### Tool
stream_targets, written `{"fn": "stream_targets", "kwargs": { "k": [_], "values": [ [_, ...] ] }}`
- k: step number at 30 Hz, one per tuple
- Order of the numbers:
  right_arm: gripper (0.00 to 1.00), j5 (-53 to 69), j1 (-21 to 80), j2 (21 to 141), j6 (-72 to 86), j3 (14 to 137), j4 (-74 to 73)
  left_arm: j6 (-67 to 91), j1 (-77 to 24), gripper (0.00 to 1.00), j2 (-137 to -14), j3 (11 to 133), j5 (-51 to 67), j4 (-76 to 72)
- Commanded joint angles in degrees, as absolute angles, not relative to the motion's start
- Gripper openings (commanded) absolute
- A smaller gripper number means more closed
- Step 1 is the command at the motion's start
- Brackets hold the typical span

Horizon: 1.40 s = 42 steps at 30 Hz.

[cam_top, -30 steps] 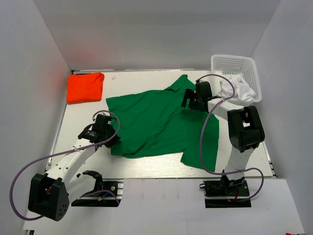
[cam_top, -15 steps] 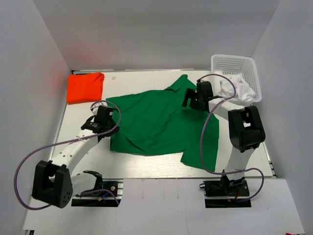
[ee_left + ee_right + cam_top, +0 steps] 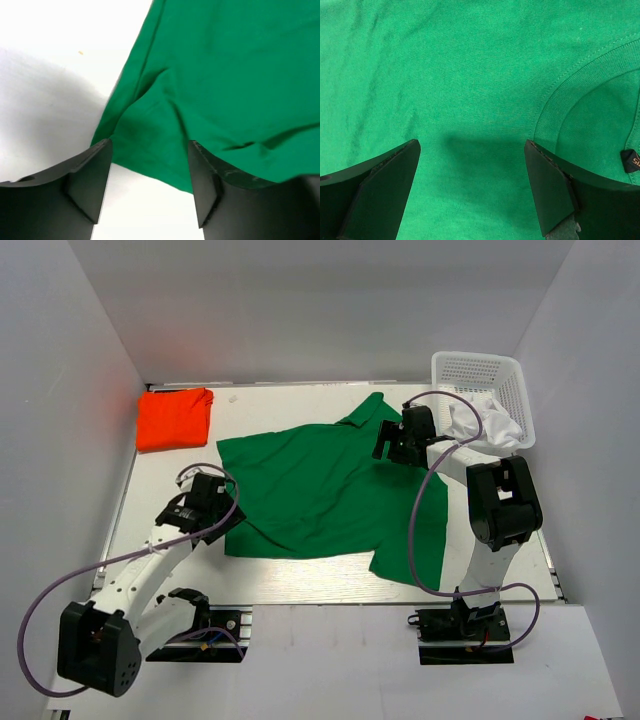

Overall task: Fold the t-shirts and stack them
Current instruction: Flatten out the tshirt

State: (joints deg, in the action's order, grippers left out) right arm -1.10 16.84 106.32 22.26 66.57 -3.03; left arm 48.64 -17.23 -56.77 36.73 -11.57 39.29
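The green t-shirt (image 3: 320,490) lies spread over the middle of the table, collar toward the back right. An orange-red t-shirt (image 3: 173,418) sits folded at the back left corner. My left gripper (image 3: 220,512) hovers at the green shirt's near left corner. In the left wrist view that gripper (image 3: 150,185) is open, the green hem (image 3: 150,155) lying between its fingers (image 3: 90,180) with bare table below it. My right gripper (image 3: 388,448) is over the cloth near the collar. The right wrist view shows it (image 3: 470,185) open above flat green fabric (image 3: 470,75), beside the collar band (image 3: 555,95).
A white mesh basket (image 3: 485,375) with white cloth (image 3: 482,425) in it stands at the back right, just behind the right arm. Grey walls close in the left, right and back sides. A small dark label (image 3: 631,160) shows inside the collar.
My left gripper has gone from shut to open and let go of the green shirt's near left corner, which now lies flatter. The arm swung back and returned. The right arm has stayed put.
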Motion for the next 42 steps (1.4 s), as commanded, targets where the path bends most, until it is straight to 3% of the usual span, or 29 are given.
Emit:
{"fn": "stream_targets", "kwargs": {
  "k": [1,14,19,27,30,33,42],
  "values": [
    [0.90,-0.53,16.52,105.03,21.71,66.62,-2.37,49.48,-17.05,0.70,-58.09,34.64,-10.55,40.34],
    [0.90,0.97,16.44,105.91,21.89,67.06,-2.90,48.87,-17.75,0.50,-67.67,33.05,-10.55,37.44],
    [0.90,1.06,16.43,105.91,21.80,67.24,-2.99,48.87,-17.75,0.38,-68.29,33.05,-9.85,36.91],
    [0.90,1.06,16.35,105.56,21.71,67.06,-3.16,47.81,-17.75,0.35,-69.60,29.89,-8.09,33.75],
    [0.90,1.32,16.26,105.21,21.71,66.89,-3.17,47.81,-17.75,0.22,-70.75,29.88,-8.09,33.22],
    [0.90,1.67,16.35,105.21,21.88,66.71,-2.90,47.81,-17.75,0.01,-70.75,31.98,-9.22,34.62],
    [0.90,1.67,16.26,105.47,21.88,66.80,-3.16,48.42,-17.75,0.00,-61.36,37.78,-10.55,42.97]
  ]
}}
